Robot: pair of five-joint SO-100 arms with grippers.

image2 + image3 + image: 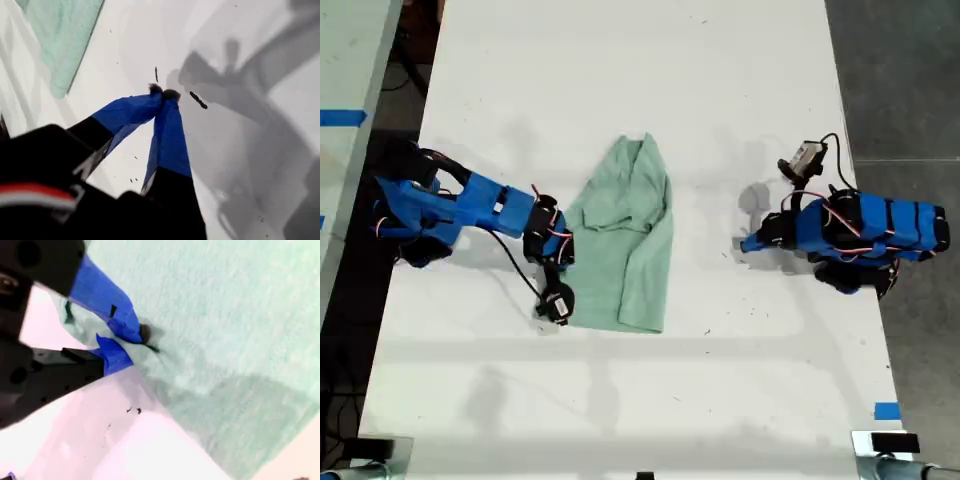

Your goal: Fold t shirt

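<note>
The white table [650, 80] carries the t shirt [625, 240], folded lengthwise at its middle. My second gripper [131, 347] is clamped on the shirt's edge, one fingertip hidden under cloth. My first gripper [163, 93] has its tips together, empty, over bare table.

- You have the t shirt [625, 235], a pale mint-green plain cloth, lying on the white table near the middle of the exterior view.
- It is already partly folded into a long narrow shape, running from a pointed end farther up the exterior view to a wider hem lower down.
- A flap lies doubled over its upper half, with soft wrinkles across it.
- In the second wrist view its edge [150, 357] is bunched.
</note>
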